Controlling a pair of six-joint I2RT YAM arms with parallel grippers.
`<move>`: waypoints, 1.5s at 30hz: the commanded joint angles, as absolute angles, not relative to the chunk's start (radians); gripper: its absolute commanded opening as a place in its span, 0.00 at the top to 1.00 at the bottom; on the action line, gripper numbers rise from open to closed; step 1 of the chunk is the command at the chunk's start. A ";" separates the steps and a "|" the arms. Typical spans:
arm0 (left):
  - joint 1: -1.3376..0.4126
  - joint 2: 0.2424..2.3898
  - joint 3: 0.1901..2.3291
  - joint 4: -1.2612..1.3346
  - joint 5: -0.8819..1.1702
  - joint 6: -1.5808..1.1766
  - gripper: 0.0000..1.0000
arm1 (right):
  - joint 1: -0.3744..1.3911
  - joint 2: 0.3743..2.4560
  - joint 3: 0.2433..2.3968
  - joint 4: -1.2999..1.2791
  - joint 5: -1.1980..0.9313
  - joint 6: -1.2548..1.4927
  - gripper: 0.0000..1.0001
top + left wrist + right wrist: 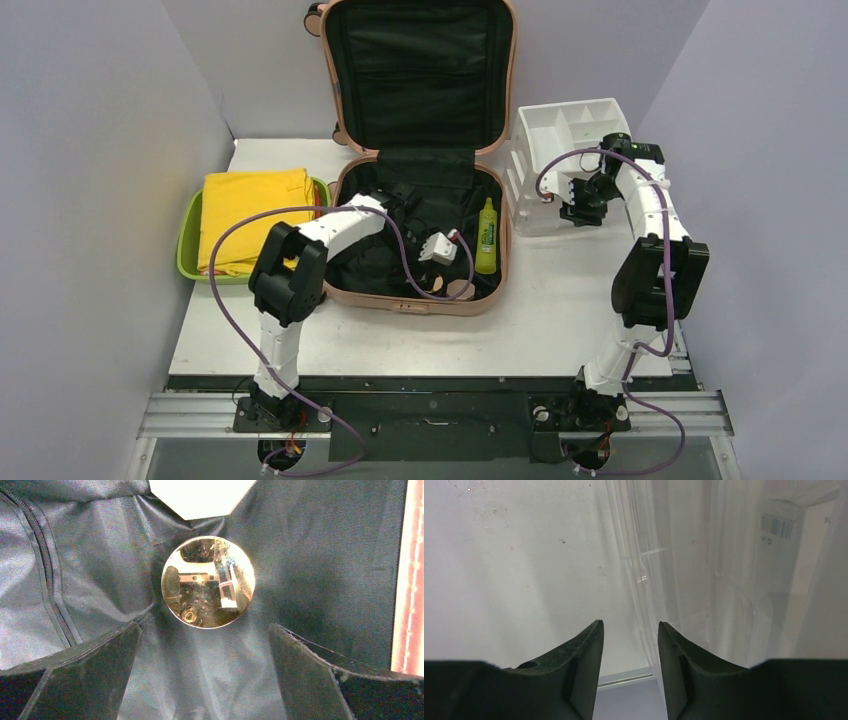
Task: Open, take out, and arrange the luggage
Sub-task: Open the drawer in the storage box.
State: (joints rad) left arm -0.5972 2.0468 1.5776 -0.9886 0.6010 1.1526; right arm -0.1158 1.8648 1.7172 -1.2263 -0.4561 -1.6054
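Note:
The salmon-pink luggage point(415, 298) lies open on the table, its lid point(418, 70) standing up at the back. Inside on the black lining point(310, 555) are a yellow-green bottle point(487, 236) and a shiny gold round disc point(208, 582), which also shows in the top view point(461, 290). My left gripper point(204, 632) is open wide inside the case, just short of the disc, with its fingers apart on either side and holding nothing; it also shows from above point(450, 268). My right gripper point(629, 625) is narrowly open at the white organizer's wall point(639, 580), with nothing gripped.
A lime-green tub point(188, 240) holding folded yellow cloth point(250, 215) sits left of the case. The white drawer organizer point(560, 135) stands at the right, beside my right gripper point(577, 207). A white object point(200, 495) lies beyond the disc. Grey walls close in both sides.

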 commanded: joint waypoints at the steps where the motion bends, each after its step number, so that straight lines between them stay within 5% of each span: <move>1: -0.587 2.091 1.616 -0.998 0.636 1.208 0.01 | -0.105 1.864 1.713 -1.216 -0.467 -1.574 0.61; 12: -0.563 2.094 1.690 -0.932 0.680 1.106 0.04 | -0.094 1.853 1.759 -1.402 -0.471 -1.646 0.77; 19: -0.568 2.070 1.672 -0.898 0.712 1.087 0.04 | -0.091 1.793 1.694 -1.408 -0.472 -1.639 0.79; 25: -0.591 2.050 1.654 -0.874 0.739 1.098 0.04 | -0.090 1.743 1.676 -1.361 -0.470 -1.635 0.55; 31: -0.625 2.049 1.655 -0.893 0.757 1.143 0.04 | -0.084 1.796 1.764 -1.321 -0.493 -1.623 0.43; 45: -0.588 2.033 1.651 -0.841 0.733 1.029 0.04 | -0.065 2.000 1.877 -1.328 -0.449 -1.669 0.48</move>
State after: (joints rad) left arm -0.6205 2.1056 1.6440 -0.8936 0.7124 1.0779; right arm -0.0719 1.9804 1.8359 -1.2961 -0.4568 -1.6196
